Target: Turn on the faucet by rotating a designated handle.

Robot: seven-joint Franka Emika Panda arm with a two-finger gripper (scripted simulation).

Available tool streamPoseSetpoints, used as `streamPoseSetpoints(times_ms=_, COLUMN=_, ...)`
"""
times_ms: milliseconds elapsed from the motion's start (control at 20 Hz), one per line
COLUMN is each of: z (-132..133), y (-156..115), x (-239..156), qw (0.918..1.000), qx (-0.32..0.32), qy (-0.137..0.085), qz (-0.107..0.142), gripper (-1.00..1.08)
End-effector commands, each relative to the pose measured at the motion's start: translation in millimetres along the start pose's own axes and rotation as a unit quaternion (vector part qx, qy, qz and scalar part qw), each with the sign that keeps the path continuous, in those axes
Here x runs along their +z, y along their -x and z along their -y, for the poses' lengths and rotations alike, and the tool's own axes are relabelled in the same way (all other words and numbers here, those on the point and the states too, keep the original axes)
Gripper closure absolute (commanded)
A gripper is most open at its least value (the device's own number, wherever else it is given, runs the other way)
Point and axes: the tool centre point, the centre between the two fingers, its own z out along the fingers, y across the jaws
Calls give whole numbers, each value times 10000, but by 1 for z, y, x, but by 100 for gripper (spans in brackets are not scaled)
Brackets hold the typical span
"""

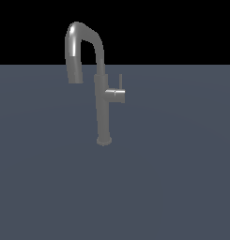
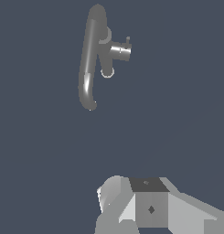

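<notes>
The handle (image 1: 120, 81) is one thin metal rod standing upright on a stubby cylinder beside the column of the single faucet (image 1: 102, 108). We judge it stiff and slippery, best pushed near its free tip. The faucet stands on the counter (image 1: 182, 178). Our gripper (image 2: 131, 205) is well apart from it; whether the jaws are wide or narrow we cannot tell.

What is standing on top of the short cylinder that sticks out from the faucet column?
A thin rod, the handle, rises upright from the stubby cylinder beside the faucet. Nothing touches it. How it joins the cylinder is too small to see.
</notes>
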Motion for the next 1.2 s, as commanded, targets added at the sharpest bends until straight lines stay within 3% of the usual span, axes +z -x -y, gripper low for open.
streamPoseSetpoints(times_ms=0, z=0, y=0, x=0, qw=10000, qx=0, qy=0, qz=0, gripper=108)
streamPoseSetpoints(times_ms=300, z=1, y=-4, x=0, qw=9999, qx=78, qy=-76, qz=65, gripper=108)
streamPoseSetpoints(times_ms=600, z=3, y=-18, x=2, qw=9987, qx=314, qy=-309, qz=265, gripper=108)
streamPoseSetpoints(times_ms=900, z=6, y=-42, x=6, qw=9930, qx=722, qy=-711, qz=608, gripper=108)
streamPoseSetpoints(times_ms=1150, z=8, y=-68, x=12, qw=9811, qx=1182, qy=-1166, qz=994, gripper=108)
